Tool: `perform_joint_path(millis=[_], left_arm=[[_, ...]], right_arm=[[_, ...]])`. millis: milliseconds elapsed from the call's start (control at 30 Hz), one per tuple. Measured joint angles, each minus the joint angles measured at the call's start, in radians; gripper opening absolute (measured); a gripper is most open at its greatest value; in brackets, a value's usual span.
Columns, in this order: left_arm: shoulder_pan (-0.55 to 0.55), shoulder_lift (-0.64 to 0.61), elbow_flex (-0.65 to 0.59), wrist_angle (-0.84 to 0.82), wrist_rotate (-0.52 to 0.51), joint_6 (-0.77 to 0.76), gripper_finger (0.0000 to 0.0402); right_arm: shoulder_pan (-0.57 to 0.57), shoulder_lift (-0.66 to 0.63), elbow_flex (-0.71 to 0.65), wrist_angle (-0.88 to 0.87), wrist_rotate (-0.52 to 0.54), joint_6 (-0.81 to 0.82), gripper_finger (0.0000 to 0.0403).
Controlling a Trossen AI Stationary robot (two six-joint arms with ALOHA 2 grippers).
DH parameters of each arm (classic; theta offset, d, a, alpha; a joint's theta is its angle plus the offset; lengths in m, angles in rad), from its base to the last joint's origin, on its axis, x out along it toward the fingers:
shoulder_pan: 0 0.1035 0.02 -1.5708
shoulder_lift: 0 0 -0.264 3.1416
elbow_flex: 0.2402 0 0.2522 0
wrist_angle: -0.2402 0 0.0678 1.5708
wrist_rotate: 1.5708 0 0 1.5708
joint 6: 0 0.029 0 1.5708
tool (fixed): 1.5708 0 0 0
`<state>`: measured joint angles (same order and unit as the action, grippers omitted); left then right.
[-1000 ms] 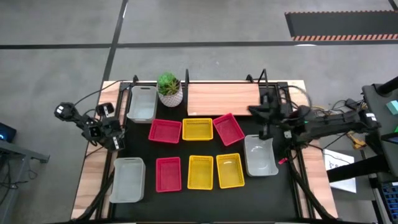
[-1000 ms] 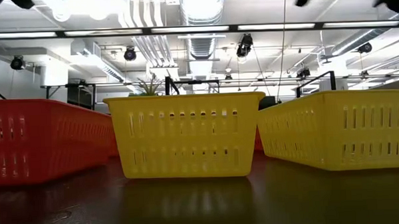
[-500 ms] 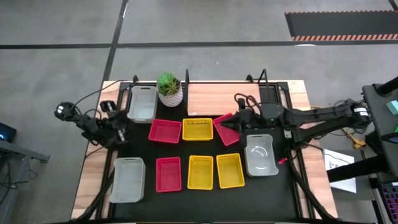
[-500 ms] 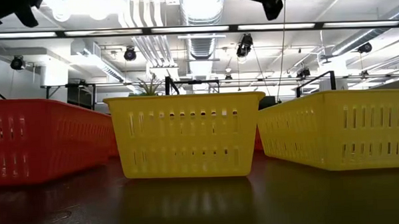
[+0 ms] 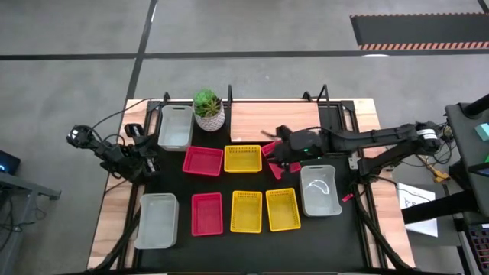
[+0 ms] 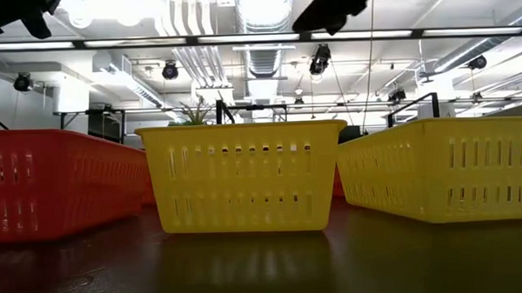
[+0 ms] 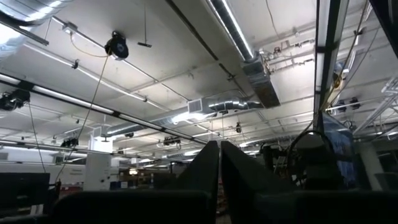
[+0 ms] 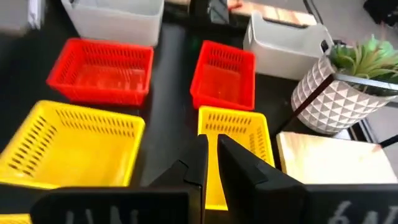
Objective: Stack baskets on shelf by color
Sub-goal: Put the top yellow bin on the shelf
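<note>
Red, yellow and grey baskets stand in two rows on the black tabletop. The far row holds a grey basket, a red one, a yellow one and a tilted red one. My right gripper hovers shut above that tilted basket, which it partly hides, and points toward the table's left. The wooden shelf stands bare at the far edge. My left gripper is shut and points up at the ceiling, beside the table's left edge.
A white plant pot stands between the far grey basket and the shelf. The near row holds a grey basket, a red one and two yellow ones. Another grey basket sits at the right.
My right gripper has swung from above the right grey basket toward the table's left, and is now over the tilted red basket. It now points slantwise down at the baskets and has closed. My left gripper has turned a little in place.
</note>
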<state>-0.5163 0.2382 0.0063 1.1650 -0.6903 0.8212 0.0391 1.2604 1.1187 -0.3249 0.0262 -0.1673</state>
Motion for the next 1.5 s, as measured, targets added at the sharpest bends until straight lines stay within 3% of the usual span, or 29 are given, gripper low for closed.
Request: perform_joint_path(millis=[200,433,667,867,1000,1167,1300,1500], left_arm=[[0.000,0.000,0.000,-0.001,0.000,-0.003,0.0002],[0.000,0.000,0.000,0.001,0.000,-0.003,0.0002],[0.000,0.000,0.000,0.001,-0.002,-0.003,0.0002],[0.000,0.000,0.000,0.000,-0.006,-0.003,0.0002],[0.000,0.000,0.000,0.000,-0.014,-0.003,0.0002],[0.000,0.000,0.000,0.001,-0.037,-0.003,0.0002],[0.000,0.000,0.000,0.001,-0.037,-0.003,0.0002],[0.000,0.000,0.000,0.000,-0.037,-0.003,0.0002]], right_arm=[[0.000,0.131,0.131,-0.059,0.015,-0.043,0.0029],[0.002,0.279,0.291,-0.301,0.181,-0.150,0.0029],[0.002,0.403,0.394,-0.408,0.184,-0.275,0.0032],[0.002,0.461,0.430,-0.421,0.190,-0.298,0.0082],[0.002,0.470,0.440,-0.427,0.254,-0.283,0.0135],[-0.003,0.470,0.438,-0.448,0.266,-0.412,0.0188],[-0.003,0.475,0.430,-0.457,0.265,-0.561,0.0198],[-0.003,0.477,0.414,-0.511,0.264,-0.637,0.0192]])
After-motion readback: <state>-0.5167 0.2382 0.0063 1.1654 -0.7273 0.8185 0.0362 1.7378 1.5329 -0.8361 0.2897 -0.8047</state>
